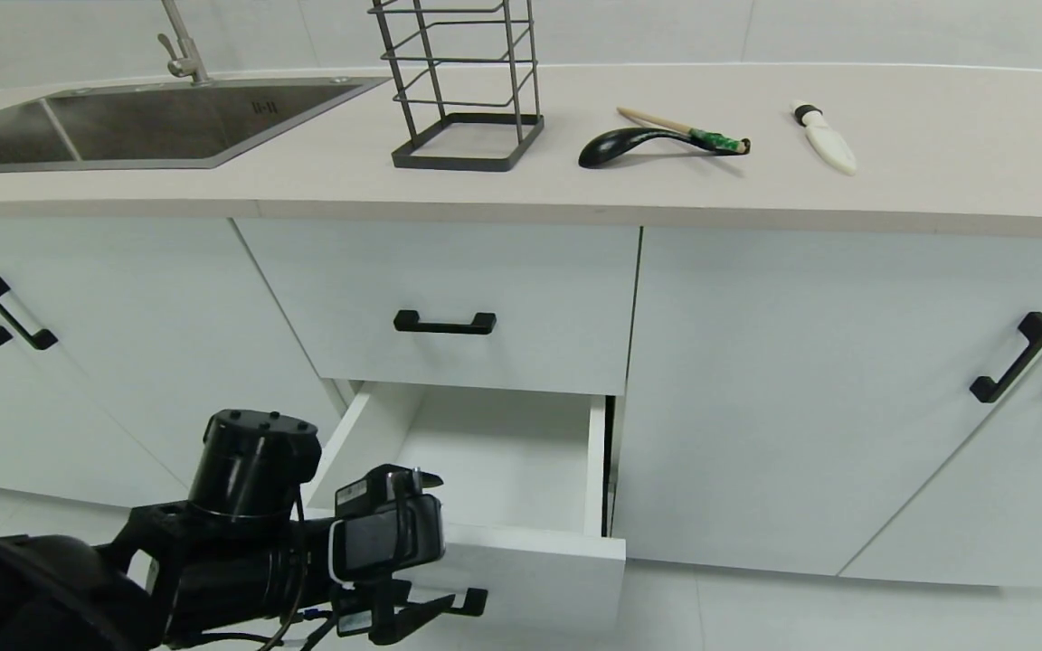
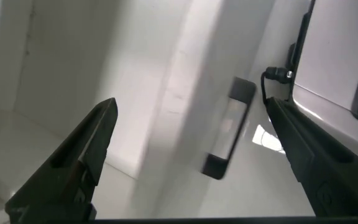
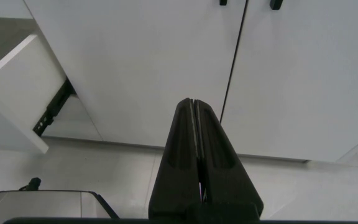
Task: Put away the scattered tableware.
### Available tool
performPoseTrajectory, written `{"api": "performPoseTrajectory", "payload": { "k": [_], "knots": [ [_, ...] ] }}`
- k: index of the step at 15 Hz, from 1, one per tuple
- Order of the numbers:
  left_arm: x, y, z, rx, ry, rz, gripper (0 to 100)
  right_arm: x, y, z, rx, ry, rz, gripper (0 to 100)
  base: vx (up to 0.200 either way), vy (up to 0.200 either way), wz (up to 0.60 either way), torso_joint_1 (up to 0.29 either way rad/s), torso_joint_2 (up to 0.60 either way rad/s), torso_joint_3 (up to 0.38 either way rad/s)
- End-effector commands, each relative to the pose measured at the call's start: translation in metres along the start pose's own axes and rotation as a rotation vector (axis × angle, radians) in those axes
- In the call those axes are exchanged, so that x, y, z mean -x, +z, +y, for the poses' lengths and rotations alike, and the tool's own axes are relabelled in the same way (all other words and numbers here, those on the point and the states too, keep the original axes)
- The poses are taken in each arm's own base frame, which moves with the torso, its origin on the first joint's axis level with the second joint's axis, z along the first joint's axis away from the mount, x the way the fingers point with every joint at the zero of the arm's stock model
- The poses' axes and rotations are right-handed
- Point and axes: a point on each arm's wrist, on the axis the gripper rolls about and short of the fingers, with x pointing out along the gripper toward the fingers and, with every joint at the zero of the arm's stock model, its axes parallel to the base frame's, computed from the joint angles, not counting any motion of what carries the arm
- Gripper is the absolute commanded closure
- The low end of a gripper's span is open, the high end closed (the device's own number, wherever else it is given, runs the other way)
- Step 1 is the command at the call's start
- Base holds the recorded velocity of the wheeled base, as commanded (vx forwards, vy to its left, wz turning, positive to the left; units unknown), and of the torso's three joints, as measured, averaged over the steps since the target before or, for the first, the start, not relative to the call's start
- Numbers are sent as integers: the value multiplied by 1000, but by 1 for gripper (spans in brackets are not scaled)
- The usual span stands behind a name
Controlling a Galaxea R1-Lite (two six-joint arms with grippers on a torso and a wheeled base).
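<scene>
Down at the left, the left gripper (image 1: pixel 438 611) sits at the front panel of the open lower drawer (image 1: pixel 496 470). In the left wrist view its jaws are spread wide, with the drawer's black handle (image 2: pixel 227 129) between them and apart from both fingers. The drawer is pulled out below a closed upper drawer (image 1: pixel 444 298), and its white inner walls and floor are in view.

On the counter (image 1: pixel 937 181), going left to right, there is first one steel sink (image 1: pixel 150 122) with one faucet (image 1: pixel 179 45) at its back rim. Next comes one black wire rack (image 1: pixel 462 86), standing upright. Three pieces of tableware lie to the right of the rack, all on the countertop.

The one black spoon (image 1: pixel 629 145) has its bowl toward the rack and its handle arching off to the right, so its long axis runs roughly along the counter's front edge. The wooden chopstick (image 1: pixel 679 128) slants from back-left to front-right, its green-patterned end meeting the tip of the spoon's handle. Whether it is a single stick or a pair I cannot tell. Well apart to the right lies one white utensil (image 1: pixel 827 140) with a black band. The banded end points toward the wall and the pale tip toward the front right.

The right gripper (image 3: pixel 193 111) has its jaws pressed together on nothing, and it faces white cabinet doors beside the open drawer.
</scene>
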Motion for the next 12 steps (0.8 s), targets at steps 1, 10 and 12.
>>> {"api": "performPoseTrajectory", "payload": {
  "k": [1,10,12],
  "knots": [
    [13,4,-2,-11,20,-29,0,0,0,0,0,0,1,100,0,0,0,0,0,0],
    [83,15,-31,302,-54,-305,0,0,0,0,0,0,1,100,0,0,0,0,0,0],
    [109,22,-34,495,-94,-429,0,0,0,0,0,0,1,100,0,0,0,0,0,0]
  ]
}}
